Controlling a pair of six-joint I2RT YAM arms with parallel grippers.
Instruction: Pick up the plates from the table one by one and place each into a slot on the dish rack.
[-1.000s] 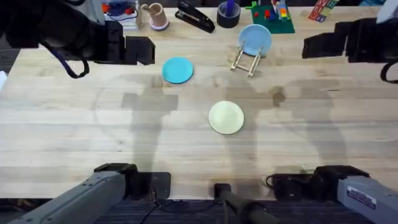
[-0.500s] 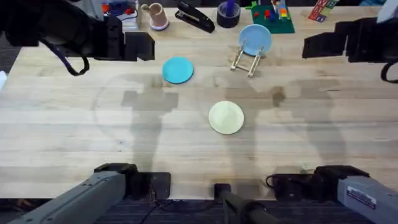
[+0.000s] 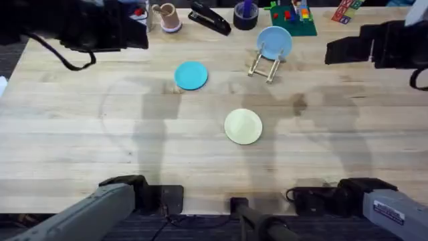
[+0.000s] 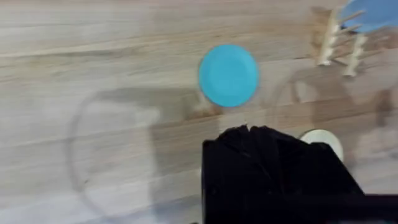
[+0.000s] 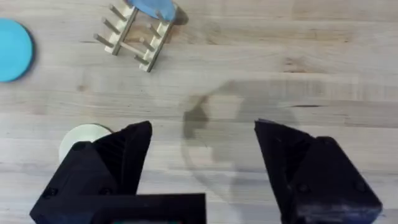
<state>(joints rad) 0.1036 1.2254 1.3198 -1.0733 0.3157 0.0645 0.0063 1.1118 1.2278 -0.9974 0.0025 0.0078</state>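
The teal-blue plate (image 3: pixel 191 75) (image 4: pixel 228 74) lies flat on the table (image 3: pixel 80 134), left of the dish rack (image 3: pixel 265 65) (image 5: pixel 134 37). The cream-yellow plate (image 3: pixel 243 126) lies flat nearer the middle; part of it shows in the right wrist view (image 5: pixel 81 135). A sky-blue plate (image 3: pixel 274 41) stands upright in the rack. My left gripper (image 3: pixel 134 30) (image 4: pixel 249 134) hovers high over the table's far left, its fingers together as one dark mass, holding nothing. Over the far right hangs my right gripper (image 3: pixel 341 48) (image 5: pixel 202 143), wide open and empty.
Along the back edge stand a pink cup (image 3: pixel 167 17), a black stapler (image 3: pixel 210 19), a dark tape roll (image 3: pixel 245 15) and coloured toy blocks (image 3: pixel 293 17). Bare wood stretches across the front half of the table.
My left arm has drawn back toward the far left corner, away from the teal-blue plate. The right arm and both plates have not moved.
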